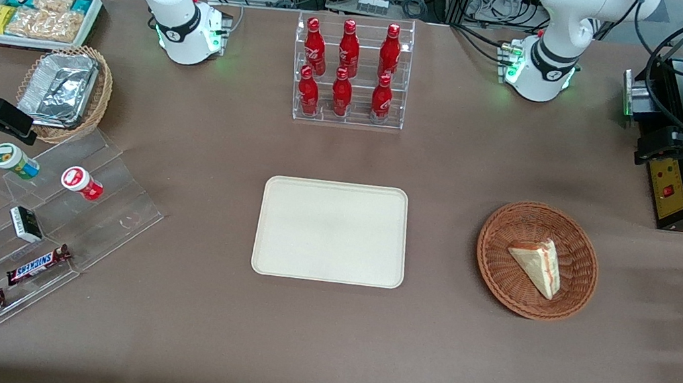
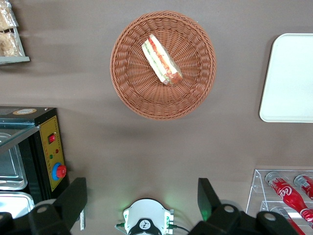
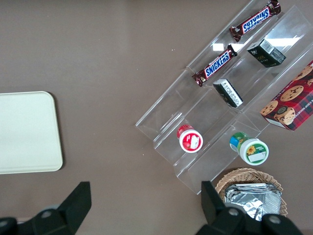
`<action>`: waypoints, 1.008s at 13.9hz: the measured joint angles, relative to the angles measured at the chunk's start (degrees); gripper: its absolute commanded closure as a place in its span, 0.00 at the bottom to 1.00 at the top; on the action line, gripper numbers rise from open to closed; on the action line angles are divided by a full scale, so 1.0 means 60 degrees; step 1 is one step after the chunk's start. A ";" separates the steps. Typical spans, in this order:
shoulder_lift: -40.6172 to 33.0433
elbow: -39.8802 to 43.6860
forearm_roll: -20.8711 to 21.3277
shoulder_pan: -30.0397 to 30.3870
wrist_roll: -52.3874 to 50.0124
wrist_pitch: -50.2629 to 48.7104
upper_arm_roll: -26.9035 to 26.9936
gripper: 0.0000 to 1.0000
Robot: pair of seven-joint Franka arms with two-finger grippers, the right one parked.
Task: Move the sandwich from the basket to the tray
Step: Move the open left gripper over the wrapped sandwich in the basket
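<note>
Table (image 1: 319, 349): brown-covered, carried everything, goods ranged along its edges with the middle kept for the work.
Tray (image 1: 332, 231): one, cream, flat at the table's centre, nothing on it; likely set there as a clear landing spot.
Basket (image 1: 537, 260): one, reddish-brown wicker, beside the tray toward the working arm's end, well apart from it; shallow wall kept its load open from above.
Bottle rack (image 1: 353, 72): one, clear acrylic, near the table edge farthest from the front camera; held six red cola bottles (image 1: 349, 49) in two tiers of three, upright for display.
Stepped stand (image 1: 42, 229): one, clear, at the parked arm's end; bore two Snickers bars (image 1: 39, 264), two small dark boxes and two lidded cups.
Gripper (image 2: 142, 200): left arm's, hung high over the table between the basket and the arm's base, fingers (image 2: 73, 198) spread wide, nothing between them; seemingly poised before descent.
Sandwich (image 2: 162, 59): one triangular wedge, lay on its side in the basket, near the middle, filling edge showing; not yet lifted, task judged barely begun.
</note>
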 measured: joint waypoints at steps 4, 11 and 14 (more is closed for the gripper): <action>0.0040 -0.0005 0.0008 0.0040 0.0069 -0.0009 0.0027 0.00; 0.1372 -0.0885 0.0226 0.0097 -0.2095 0.1908 0.0059 0.00; 0.1520 -0.2089 0.0228 0.0069 -0.3760 0.3615 0.0028 0.00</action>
